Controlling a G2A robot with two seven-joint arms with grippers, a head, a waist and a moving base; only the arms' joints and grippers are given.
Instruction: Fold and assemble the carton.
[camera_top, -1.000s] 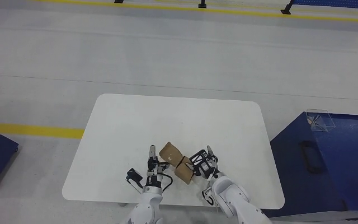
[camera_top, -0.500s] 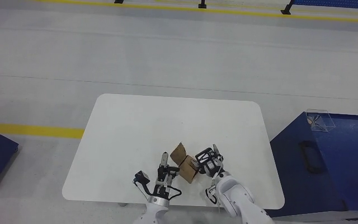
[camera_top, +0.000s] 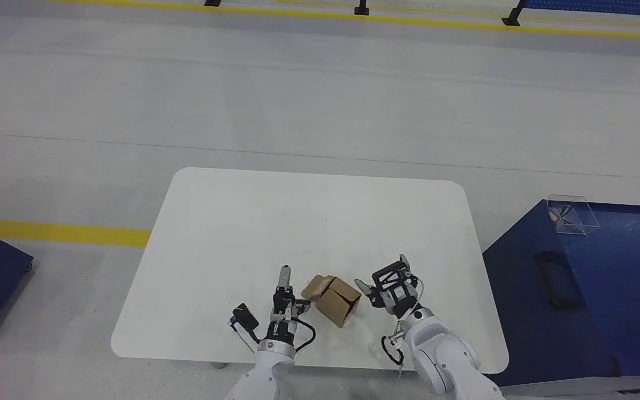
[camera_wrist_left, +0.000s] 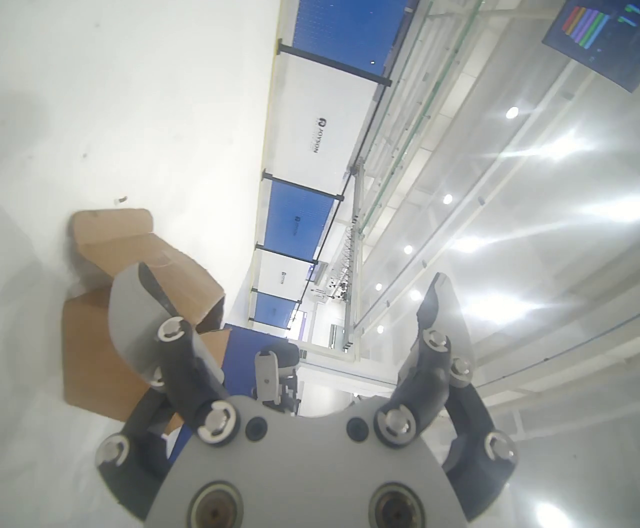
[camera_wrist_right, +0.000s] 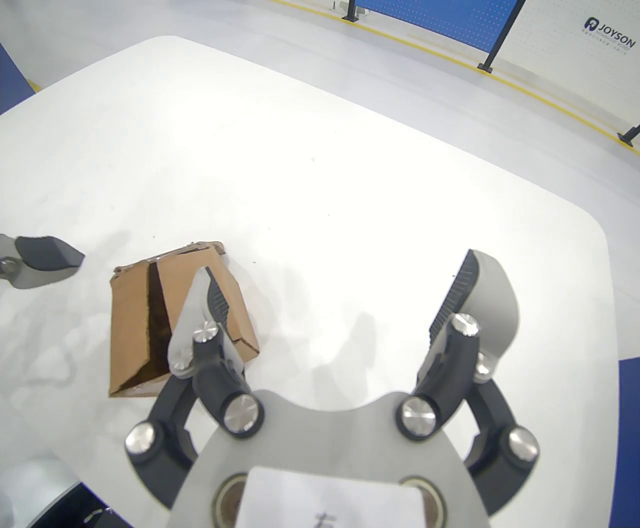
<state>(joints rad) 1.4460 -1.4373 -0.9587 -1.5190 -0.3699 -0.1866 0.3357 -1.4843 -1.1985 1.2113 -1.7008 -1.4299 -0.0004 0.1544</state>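
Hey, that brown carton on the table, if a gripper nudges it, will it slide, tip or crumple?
Probably slides easily: the carton looks like thin cardboard on a smooth table. Its seam gapes, so the walls would likely flex under a squeeze.

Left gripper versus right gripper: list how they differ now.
The left gripper sits on the carton's left, the right gripper on its right. The left gripper is turned on edge, aimed level along the table; the right gripper is aimed nearly level too. Both are open and hold nothing.
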